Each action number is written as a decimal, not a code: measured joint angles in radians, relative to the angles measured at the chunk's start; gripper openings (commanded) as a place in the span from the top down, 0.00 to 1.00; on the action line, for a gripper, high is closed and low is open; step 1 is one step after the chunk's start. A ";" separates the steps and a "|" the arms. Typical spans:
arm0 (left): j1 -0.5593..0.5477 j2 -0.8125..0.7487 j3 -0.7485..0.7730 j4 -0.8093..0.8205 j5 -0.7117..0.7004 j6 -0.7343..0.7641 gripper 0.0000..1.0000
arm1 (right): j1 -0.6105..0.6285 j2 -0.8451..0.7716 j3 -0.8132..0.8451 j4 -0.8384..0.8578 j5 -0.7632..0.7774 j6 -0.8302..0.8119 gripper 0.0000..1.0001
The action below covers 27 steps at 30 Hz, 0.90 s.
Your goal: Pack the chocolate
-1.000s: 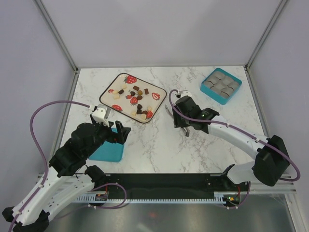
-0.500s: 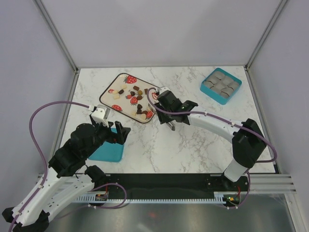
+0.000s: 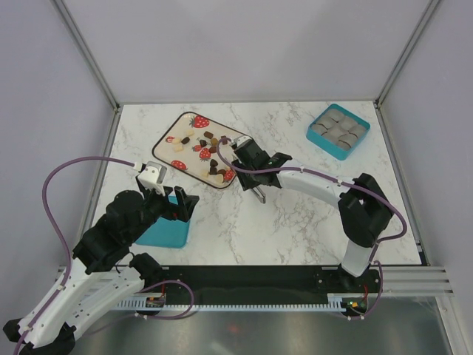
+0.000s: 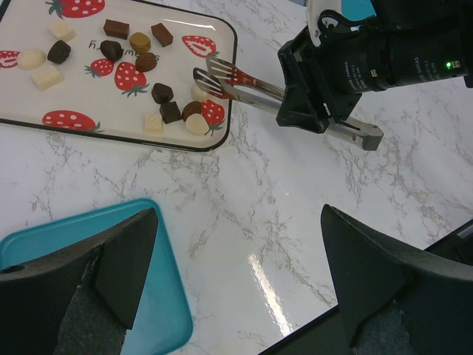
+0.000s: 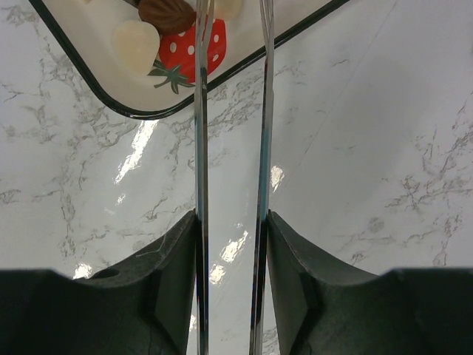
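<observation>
The chocolate (image 3: 211,155) lies as several small dark, light brown and cream pieces on a strawberry-print tray (image 3: 185,127). My right gripper (image 3: 250,168) is shut on metal tongs (image 3: 259,191) and hovers at the tray's near right corner. In the right wrist view the two tong arms (image 5: 201,148) run out from my right gripper (image 5: 230,229) over the tray rim (image 5: 251,62), toward a brown piece (image 5: 166,11) and a cream piece (image 5: 137,44). The left wrist view shows the tong tips (image 4: 214,74) above the chocolate (image 4: 162,92). My left gripper (image 4: 238,214) stands open and holds nothing.
A teal box (image 3: 338,129) with grey moulded compartments stands at the back right. A flat teal lid (image 3: 164,231) lies under my left gripper (image 3: 177,200), near the table's front left. White marble table, with frame posts at the back corners.
The right arm has swung left with the tongs, from the table's middle to the tray's near right corner. The left arm has not moved.
</observation>
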 measured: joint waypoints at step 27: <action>0.000 0.002 0.000 -0.002 0.000 0.000 0.00 | 0.005 0.020 0.004 0.019 0.037 -0.002 0.58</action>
